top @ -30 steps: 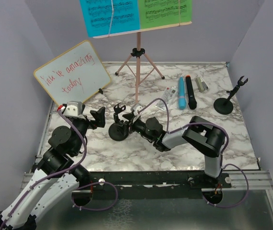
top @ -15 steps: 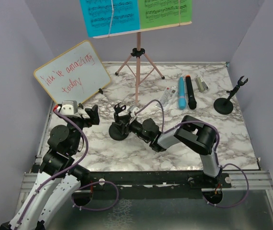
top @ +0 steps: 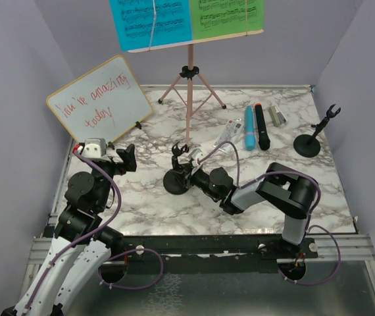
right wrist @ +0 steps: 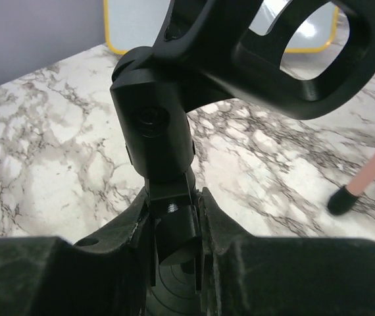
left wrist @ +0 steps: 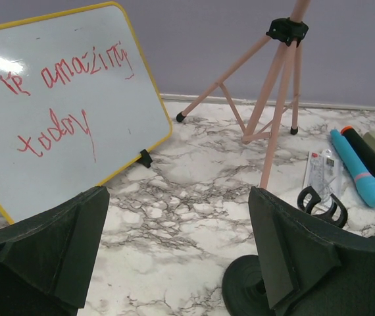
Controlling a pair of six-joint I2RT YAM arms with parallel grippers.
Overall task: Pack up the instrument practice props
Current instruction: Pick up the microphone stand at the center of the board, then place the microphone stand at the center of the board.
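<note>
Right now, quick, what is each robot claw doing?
Left gripper: open, holding nothing.
Right gripper: closed on the stem of the black round-based mic holder.

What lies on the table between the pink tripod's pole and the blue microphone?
A small white packet lies flat between the pink tripod's pole and the blue microphone. It shows most clearly in the left wrist view.

Marble-patterned table (top: 149,212) between lavender walls (top: 10,52)
</note>
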